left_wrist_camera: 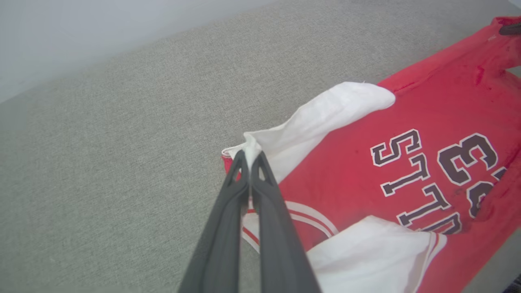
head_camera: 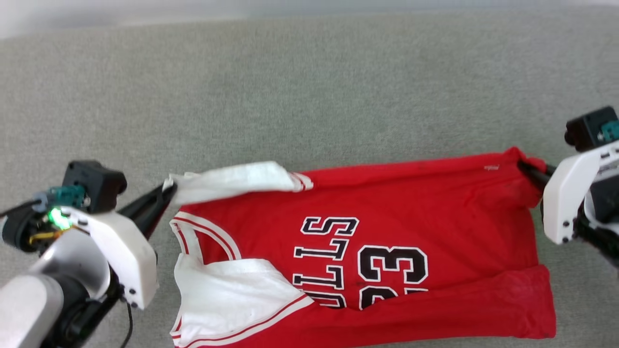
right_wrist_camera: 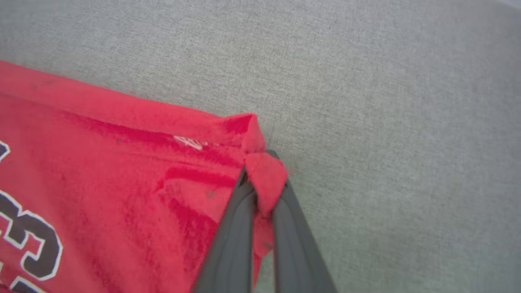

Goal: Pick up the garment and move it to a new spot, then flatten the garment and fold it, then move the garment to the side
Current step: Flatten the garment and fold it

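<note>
The bright red thin jersey shirt with white sleeves [head_camera: 435, 203] lies lower centre, its long axis running left to right between my grips. My left gripper [head_camera: 164, 193] pinches its white sleeve tip, and my right gripper [head_camera: 527, 171] pinches its upper-right red hem corner.

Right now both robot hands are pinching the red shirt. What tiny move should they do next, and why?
Probably lift both a little together. The left gripper is shut on the garment at its white sleeve, the right gripper at its red corner; the far edge stretches between them, so an even lift should keep it straight.
</note>
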{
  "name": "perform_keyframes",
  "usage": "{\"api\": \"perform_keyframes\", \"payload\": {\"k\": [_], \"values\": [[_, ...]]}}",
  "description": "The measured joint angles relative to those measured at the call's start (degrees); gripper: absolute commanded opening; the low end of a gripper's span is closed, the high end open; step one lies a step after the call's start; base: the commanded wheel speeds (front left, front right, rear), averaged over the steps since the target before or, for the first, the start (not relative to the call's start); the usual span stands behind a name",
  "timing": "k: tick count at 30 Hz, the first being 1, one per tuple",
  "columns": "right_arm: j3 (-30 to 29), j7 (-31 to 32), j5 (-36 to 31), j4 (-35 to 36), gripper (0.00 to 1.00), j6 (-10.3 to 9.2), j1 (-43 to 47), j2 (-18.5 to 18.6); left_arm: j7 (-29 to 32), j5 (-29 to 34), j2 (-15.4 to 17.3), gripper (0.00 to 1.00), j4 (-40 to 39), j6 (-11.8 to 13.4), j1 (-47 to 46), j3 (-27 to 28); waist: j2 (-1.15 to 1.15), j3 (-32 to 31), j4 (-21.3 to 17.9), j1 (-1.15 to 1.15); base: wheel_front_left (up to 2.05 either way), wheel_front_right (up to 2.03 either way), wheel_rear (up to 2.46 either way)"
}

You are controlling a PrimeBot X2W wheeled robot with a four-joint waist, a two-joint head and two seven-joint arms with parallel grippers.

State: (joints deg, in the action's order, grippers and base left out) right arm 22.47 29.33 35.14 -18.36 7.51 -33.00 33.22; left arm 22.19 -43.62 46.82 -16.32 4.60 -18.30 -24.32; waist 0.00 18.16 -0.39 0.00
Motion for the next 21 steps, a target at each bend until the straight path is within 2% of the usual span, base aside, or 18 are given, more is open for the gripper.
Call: {"api": "perform_keyframes", "payload": {"k": [12,15,21], "values": [[-4.9,-7.99,0.64,8.34,0.0,0.0,17.14,-0.81,-1.61,-2.82,1.53,0.0,-1.77,4.0,14.12,-0.35,0.0,-6.83,-0.79,0.0,0.0,0.0,0.0],[-5.09,-8.8,0.41,10.26,0.0,0.0,20.43,-0.43,-1.43,-2.6,2.48,0.0,-1.37,4.15,17.16,-1.48,0.0,-6.96,-0.59,0.0,0.0,0.0,0.0],[-1.97,-8.62,0.4,11.69,0.0,0.0,25.41,2.59,-1.52,-2.37,2.05,0.0,1.51,3.63,20.25,-4.07,0.0,-6.68,-0.37,0.0,0.0,0.0,0.0]]}}
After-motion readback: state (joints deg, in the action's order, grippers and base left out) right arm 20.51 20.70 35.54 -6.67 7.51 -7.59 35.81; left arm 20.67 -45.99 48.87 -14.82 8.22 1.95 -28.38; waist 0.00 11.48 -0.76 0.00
